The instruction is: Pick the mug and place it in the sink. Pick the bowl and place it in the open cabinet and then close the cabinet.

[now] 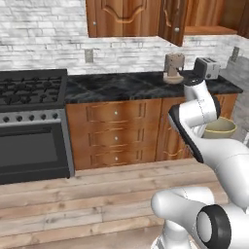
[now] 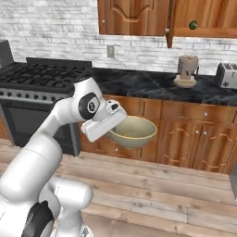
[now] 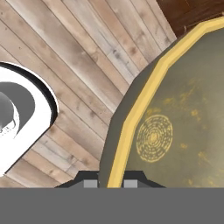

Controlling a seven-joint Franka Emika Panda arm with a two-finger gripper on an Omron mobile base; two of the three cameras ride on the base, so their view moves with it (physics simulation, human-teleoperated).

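The jaws are clenched on the rim of the bowl (image 2: pixel 133 132), which hangs above the wooden floor (image 2: pixel 176 203), near the lower drawers (image 1: pixel 115 132)

Hand (image 3: pixel 110 183) clamped, arm bent low

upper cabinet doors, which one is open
The right-hand cabinet door is open, swung out edge-on and baring the shelf; the left door sits flat and closed.
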